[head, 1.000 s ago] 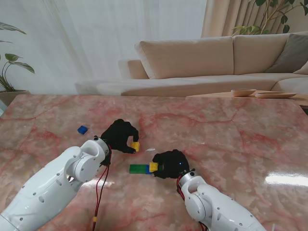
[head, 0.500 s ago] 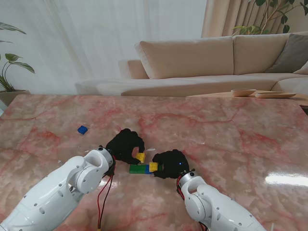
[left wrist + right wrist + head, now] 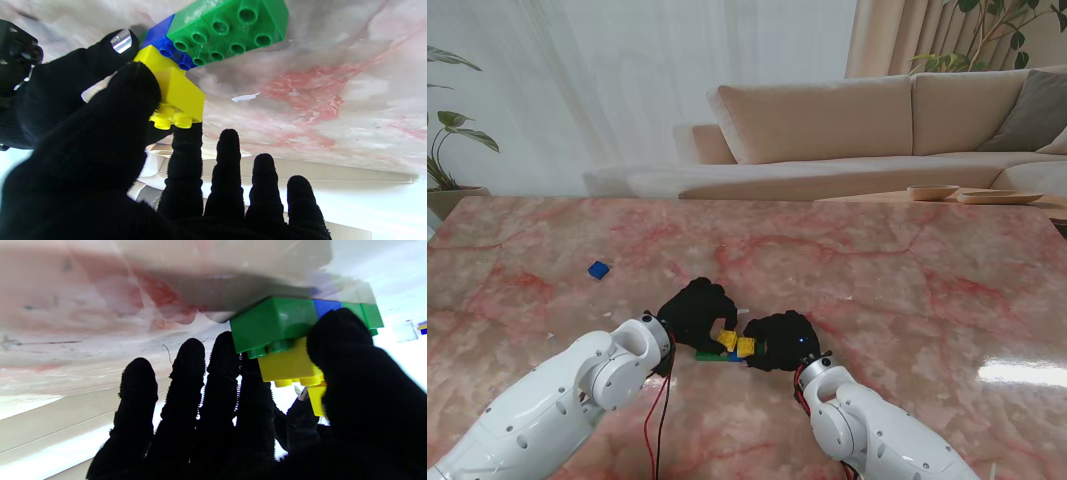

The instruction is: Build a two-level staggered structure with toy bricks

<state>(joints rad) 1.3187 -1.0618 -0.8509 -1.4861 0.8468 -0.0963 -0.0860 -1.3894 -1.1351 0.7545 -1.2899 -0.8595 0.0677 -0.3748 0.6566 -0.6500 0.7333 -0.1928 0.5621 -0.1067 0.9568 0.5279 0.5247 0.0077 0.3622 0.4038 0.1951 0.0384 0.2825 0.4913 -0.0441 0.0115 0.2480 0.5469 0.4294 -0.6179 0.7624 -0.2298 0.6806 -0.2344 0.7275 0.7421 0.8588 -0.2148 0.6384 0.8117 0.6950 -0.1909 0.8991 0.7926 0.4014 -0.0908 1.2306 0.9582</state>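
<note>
A base row of green [image 3: 230, 30] and blue [image 3: 166, 46] bricks lies on the marble table [image 3: 877, 270]; in the stand view it shows as a green strip [image 3: 711, 355]. One yellow brick [image 3: 287, 365] sits on its right end. My right hand [image 3: 779, 340] grips that end of the stack, thumb [image 3: 347, 380] against the yellow brick. My left hand [image 3: 695, 310] pinches a second yellow brick [image 3: 176, 90] between thumb and index finger. That brick [image 3: 726, 340] hangs tilted just over the blue brick, right beside the first one [image 3: 746, 347]. I cannot tell if it touches the studs.
A loose blue brick [image 3: 599, 269] lies farther from me on the left. A small white scrap [image 3: 245, 97] sits on the table near the stack. A sofa [image 3: 847, 120] stands beyond the table's far edge.
My left hand has carried its yellow brick nearer to me and to the right, from well clear of the row to just over it, beside the seated yellow brick. The right hand has stayed put.
</note>
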